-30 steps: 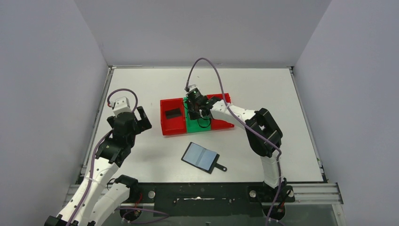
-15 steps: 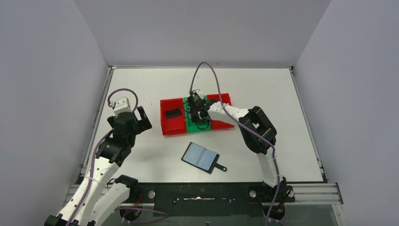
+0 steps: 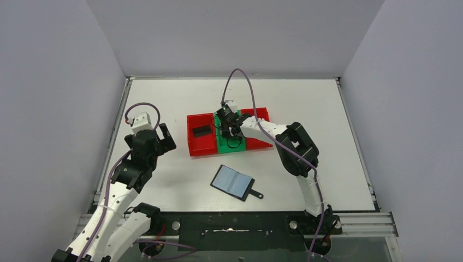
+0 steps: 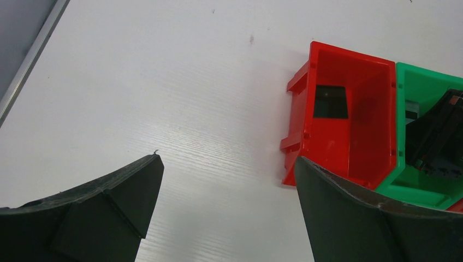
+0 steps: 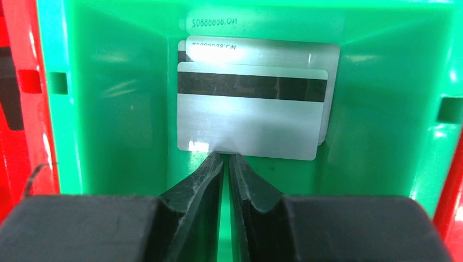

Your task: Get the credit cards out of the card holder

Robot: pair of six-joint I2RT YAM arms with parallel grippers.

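The step in hand looks like the drop-off. The right hand (image 5: 226,156) reaches down inside the green bin (image 5: 109,82), its 2 fingers at the near edge of a silver-grey card (image 5: 248,128). That card lies stripe side up in the bin, overlapping a second pale card (image 5: 273,52) beneath it. To do this well, I would part the fingers only enough to free the thin edge and let the card settle on the 1 below. Then lift straight up out of the green bin, so the tips neither drag the card back nor knock the walls.

The right hand's fingers are almost pressed together, with only a dark slit between them, and the tips touch the card's edge. Whether they pinch it or merely rest on it I cannot tell. The left hand (image 4: 228,164) is spread wide and holds nothing, hovering above the counter (image 4: 164,82) well left of the green bin.

A black card (image 4: 330,102) lies in the red bin (image 4: 355,60) against the green bin's left side. The card holder (image 3: 233,182) lies open on the counter, apart from the green bin on the side toward the arm bases. No card can be made out in its pockets, so the task seems near its end.
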